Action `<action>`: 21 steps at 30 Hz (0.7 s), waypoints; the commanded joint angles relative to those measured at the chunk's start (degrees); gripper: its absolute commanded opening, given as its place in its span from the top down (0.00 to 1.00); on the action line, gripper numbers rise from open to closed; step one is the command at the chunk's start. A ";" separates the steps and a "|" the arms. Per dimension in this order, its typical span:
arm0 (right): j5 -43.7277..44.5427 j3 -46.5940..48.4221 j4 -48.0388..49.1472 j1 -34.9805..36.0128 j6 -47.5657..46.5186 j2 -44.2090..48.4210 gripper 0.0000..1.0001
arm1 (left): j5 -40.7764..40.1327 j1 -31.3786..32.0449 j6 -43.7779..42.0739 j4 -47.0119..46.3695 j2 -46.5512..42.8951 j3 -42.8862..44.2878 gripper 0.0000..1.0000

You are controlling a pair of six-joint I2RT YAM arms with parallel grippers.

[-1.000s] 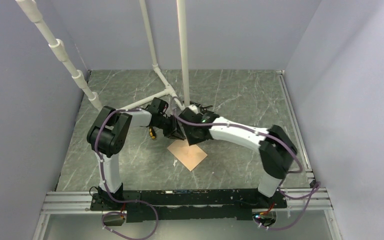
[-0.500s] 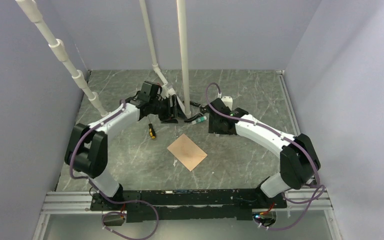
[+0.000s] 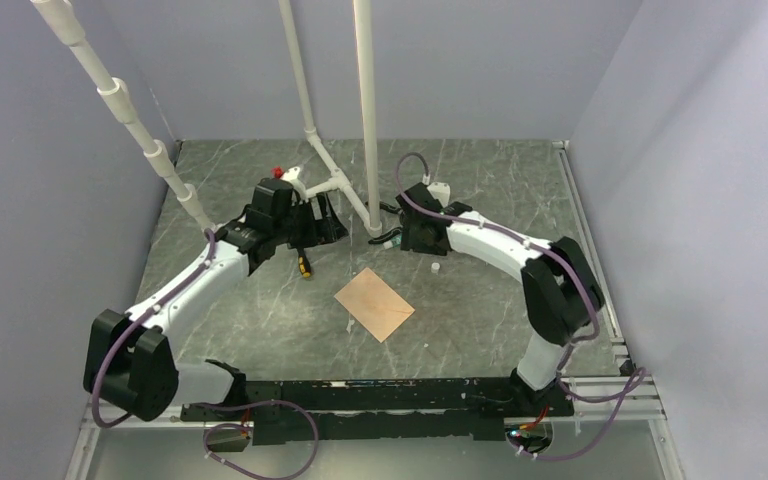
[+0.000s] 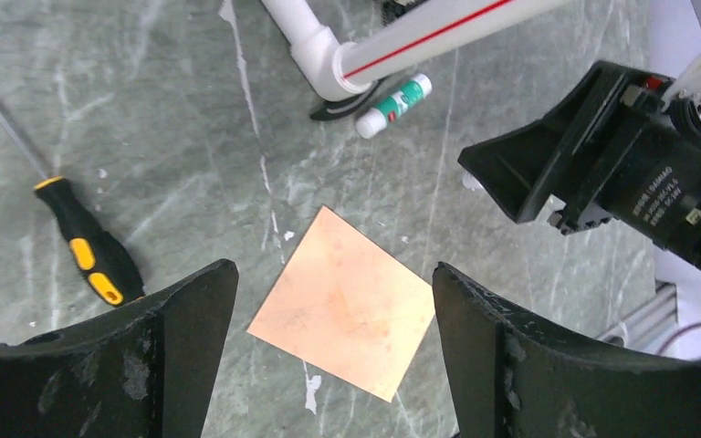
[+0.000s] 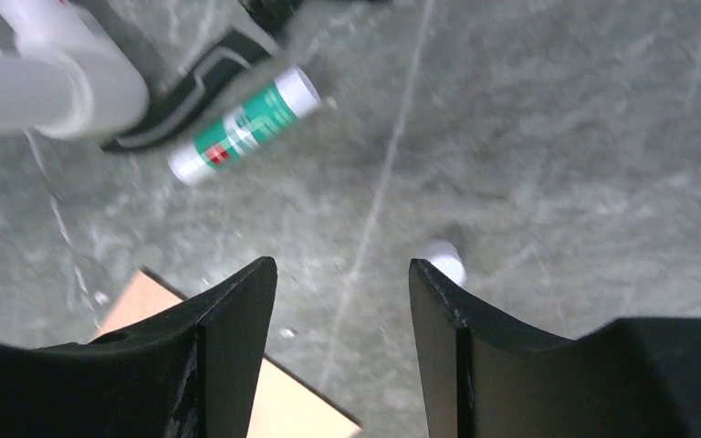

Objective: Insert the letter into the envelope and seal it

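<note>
Between left fingers [image 4: 173, 356], right fingers [image 5: 228, 356] — envelope [image 3: 374, 304] flat, untouched

A black-and-yellow screwdriver [image 4: 91, 255] lies on the grey marbled worktop [image 3: 490, 190]. A green-and-white glue stick [image 4: 394, 104] rests just beside the white pipe elbow [image 4: 315, 59], with a small white cap [image 5: 445, 261] nearby.
</note>
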State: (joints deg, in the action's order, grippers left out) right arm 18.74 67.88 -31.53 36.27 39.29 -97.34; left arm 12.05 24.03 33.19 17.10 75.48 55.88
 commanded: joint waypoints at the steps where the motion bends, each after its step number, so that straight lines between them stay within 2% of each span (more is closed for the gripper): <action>1: 1.84 7.20 1.99 -0.41 6.75 -5.26 0.40 | -6.36 -0.04 0.43 -3.85 -3.72 -1.77 0.16; 10: 5.80 17.74 -2.59 -0.59 11.99 -16.01 0.40 | -8.15 -0.04 0.24 0.12 -3.29 -0.63 0.16; 21: 6.74 19.25 -2.96 -1.29 12.55 -20.45 0.44 | -7.94 -0.11 -0.30 1.64 -1.49 0.37 0.16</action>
State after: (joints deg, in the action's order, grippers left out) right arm 23.55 84.49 -33.34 35.51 51.16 -116.66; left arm 5.02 24.03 33.58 18.50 73.36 53.71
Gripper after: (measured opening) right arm 0.573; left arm 0.842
